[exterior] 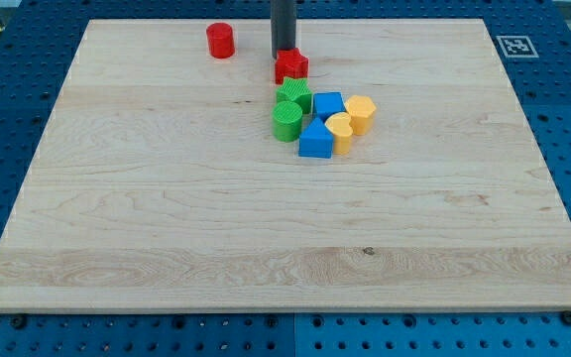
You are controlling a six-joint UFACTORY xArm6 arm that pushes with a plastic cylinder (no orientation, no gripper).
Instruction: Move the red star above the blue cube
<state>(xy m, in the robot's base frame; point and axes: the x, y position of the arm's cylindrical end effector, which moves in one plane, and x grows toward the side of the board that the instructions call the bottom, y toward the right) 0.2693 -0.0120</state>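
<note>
The red star (291, 66) lies near the view's top, just above the cluster of blocks. The blue cube (327, 104) sits in that cluster, below and to the right of the star. My tip (284, 53) comes down from the view's top edge and touches the star's upper left side. The star hides the lower end of the rod.
A red cylinder (220, 41) stands at the top left of the wooden board (117, 198). The cluster also holds a green star (294, 95), a green cylinder (286, 121), a blue triangular block (315, 139), a yellow heart (340, 130) and a yellow hexagon (361, 113).
</note>
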